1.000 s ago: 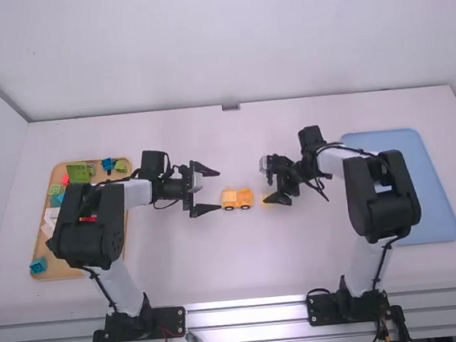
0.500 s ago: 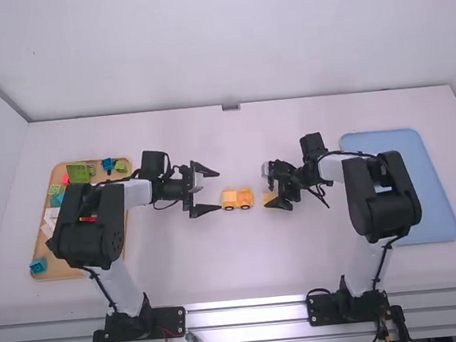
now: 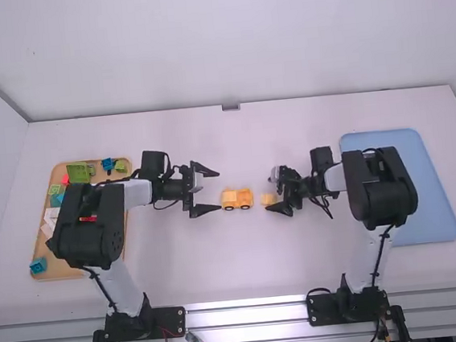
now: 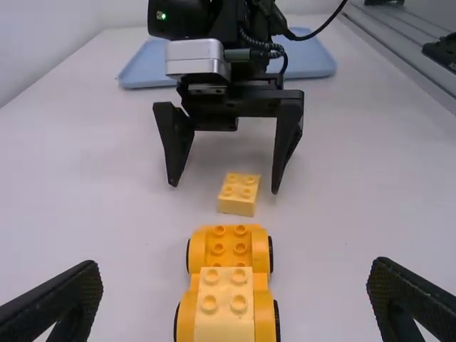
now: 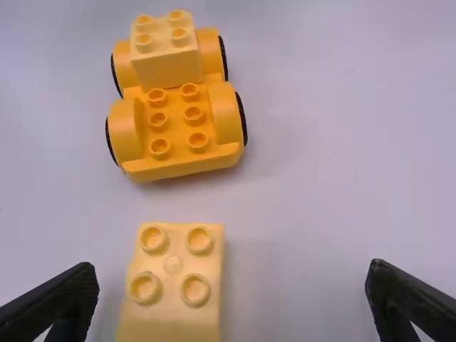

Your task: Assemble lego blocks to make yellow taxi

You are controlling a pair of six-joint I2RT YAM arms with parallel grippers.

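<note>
White table: loose yellow block between spread fingers of right gripper.

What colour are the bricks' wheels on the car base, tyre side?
Black tyres, best seen in left wrist view.

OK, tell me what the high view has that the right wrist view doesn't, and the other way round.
High view, not right wrist view: the wooden tray with colored pieces, the blue tray, and the left gripper, fingers apart.

Right wrist view, not high view: knobs distinct enough to count, four on the loose yellow block and six bare ones on the car base.

Both: that loose block, the wheeled base with a yellow block on it, and the right gripper.
</note>
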